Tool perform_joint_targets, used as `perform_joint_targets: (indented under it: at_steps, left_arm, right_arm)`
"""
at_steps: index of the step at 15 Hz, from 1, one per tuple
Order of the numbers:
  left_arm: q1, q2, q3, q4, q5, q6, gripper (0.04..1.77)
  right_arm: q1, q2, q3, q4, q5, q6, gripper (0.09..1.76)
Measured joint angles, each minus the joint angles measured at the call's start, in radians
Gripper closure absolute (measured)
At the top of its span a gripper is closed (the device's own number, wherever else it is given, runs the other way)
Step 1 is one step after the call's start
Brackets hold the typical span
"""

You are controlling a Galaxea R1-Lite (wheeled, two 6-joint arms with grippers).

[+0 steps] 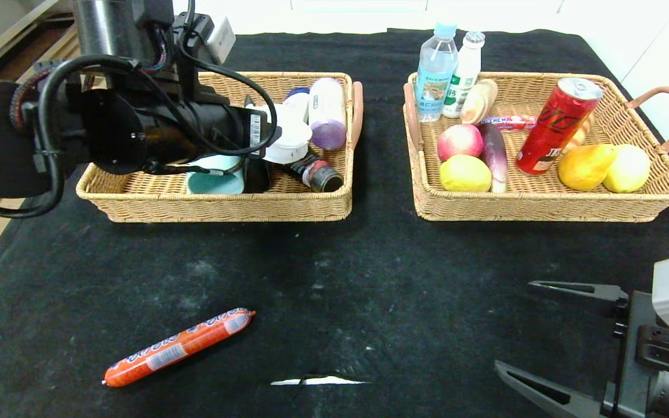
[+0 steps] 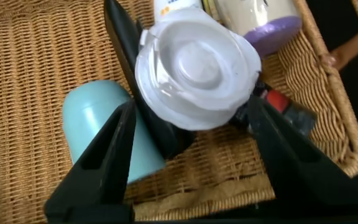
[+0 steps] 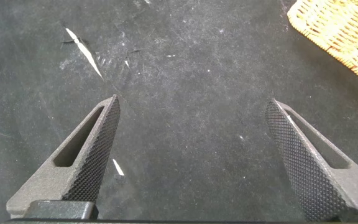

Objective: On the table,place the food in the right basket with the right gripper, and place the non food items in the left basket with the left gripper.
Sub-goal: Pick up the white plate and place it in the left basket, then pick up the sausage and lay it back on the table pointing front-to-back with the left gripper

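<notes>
My left gripper (image 2: 190,107) hangs over the left basket (image 1: 224,209) with its jaws spread open. The white lid (image 2: 197,68) lies just off the fingertips, resting on other items in the basket, next to the teal mug (image 2: 98,127), which lies on its side. In the head view the lid (image 1: 288,142) and mug (image 1: 215,177) show under the arm. The orange sausage (image 1: 177,347) lies on the table's front left. The right basket (image 1: 543,206) holds the peach (image 1: 459,141), soda can (image 1: 558,125) and bread roll (image 1: 478,100). My right gripper (image 1: 514,325) is open and empty above the cloth at front right (image 3: 192,102).
The left basket also holds a purple-capped white bottle (image 1: 327,110) and a dark bottle (image 1: 317,173). The right basket also holds lemons, a pear (image 1: 584,166), an eggplant and two drink bottles (image 1: 436,69). A white scrap (image 1: 320,381) lies at the table's front edge.
</notes>
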Motion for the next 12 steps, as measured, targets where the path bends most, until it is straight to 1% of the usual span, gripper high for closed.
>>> perform_joint_targets:
  at_steps: [1, 2, 3, 4, 6, 7, 8, 10, 12]
  left_arm:
    - [-0.003, -0.03, 0.035, 0.005, -0.014, 0.032, 0.44]
    - [-0.007, -0.069, 0.077, 0.02, -0.044, 0.067, 0.4]
    - [-0.013, -0.114, 0.119, 0.06, -0.076, 0.092, 0.36]
    - [-0.022, -0.16, 0.151, 0.137, -0.106, 0.111, 0.33]
    - [-0.045, -0.251, 0.192, 0.349, -0.173, 0.137, 0.28]
    - [-0.058, -0.293, 0.207, 0.444, -0.195, 0.15, 0.26]
    - [-0.073, -0.334, 0.232, 0.501, -0.207, 0.162, 0.24]
    - [-0.096, -0.391, 0.302, 0.528, -0.212, 0.188, 0.21]
    - [-0.104, -0.427, 0.381, 0.533, -0.207, 0.212, 0.18]
  right_arm:
    - [0.0, 0.001, 0.001, 0.001, 0.0, 0.0, 0.14]
    - [0.0, 0.002, 0.001, 0.001, 0.001, 0.0, 0.14]
    - [0.0, 0.004, 0.002, 0.001, 0.001, -0.001, 0.14]
    - [0.001, 0.006, 0.002, 0.001, 0.001, -0.001, 0.14]
    - [0.003, 0.008, 0.004, 0.001, 0.001, -0.001, 0.14]
    - [0.005, 0.008, 0.005, 0.001, 0.0, -0.001, 0.14]
    - [0.007, 0.009, 0.006, 0.001, 0.0, -0.001, 0.14]
    - [0.009, 0.011, 0.006, 0.001, 0.0, -0.001, 0.14]
    - [0.011, 0.014, 0.007, 0.001, 0.0, -0.001, 0.14]
